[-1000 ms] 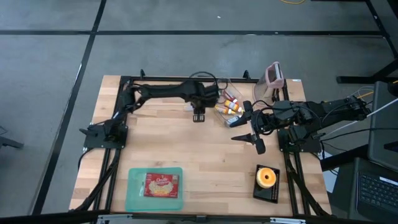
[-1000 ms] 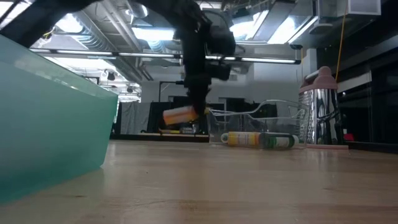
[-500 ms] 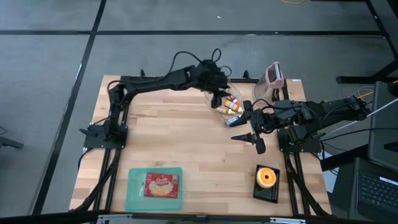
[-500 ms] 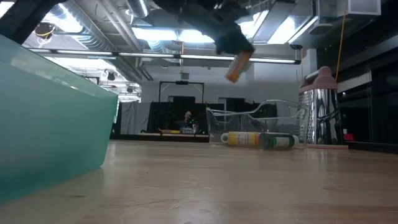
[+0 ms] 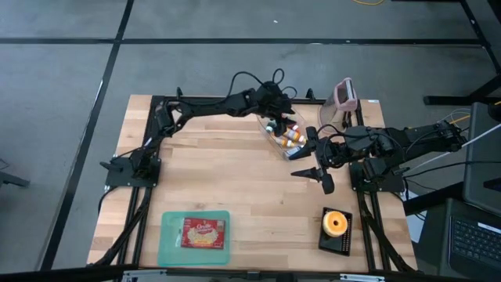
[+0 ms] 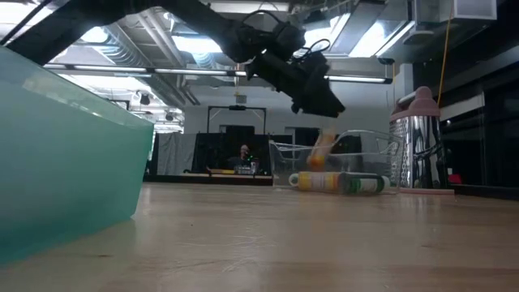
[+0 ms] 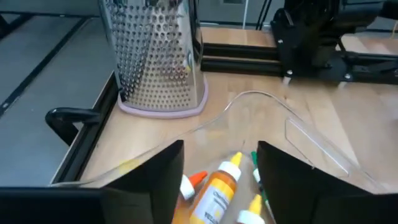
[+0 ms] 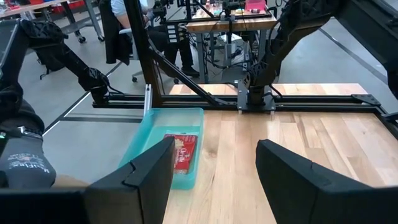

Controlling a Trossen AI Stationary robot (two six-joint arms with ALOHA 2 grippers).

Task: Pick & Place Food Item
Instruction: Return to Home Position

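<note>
My left gripper (image 5: 274, 119) hangs open over the clear plastic bin (image 5: 283, 135) at the table's far right. An orange sauce bottle with a pale cap (image 7: 217, 190) is below its fingers, inside the bin (image 7: 292, 134), among other small bottles. In the low view this bottle (image 6: 323, 151) shows tilted and blurred under my left gripper (image 6: 324, 101), apart from it. A yellow-green bottle (image 6: 339, 183) lies on its side at the bin's bottom. My right gripper (image 5: 313, 176) waits open above the table's right side, holding nothing.
A metal grater with a pink base (image 5: 343, 95) stands just beyond the bin. A teal tray (image 5: 168, 239) with a red packet (image 5: 204, 233) sits near the front edge. At the front right is a black device with an orange disc (image 5: 336, 225). Bare wood lies between.
My left gripper has risen from the table with the orange bottle, gone toward the right and far edges to above the clear bin, and tipped from pointing down to a steep slant. It has opened and let go. The bottle has dropped into the bin.
</note>
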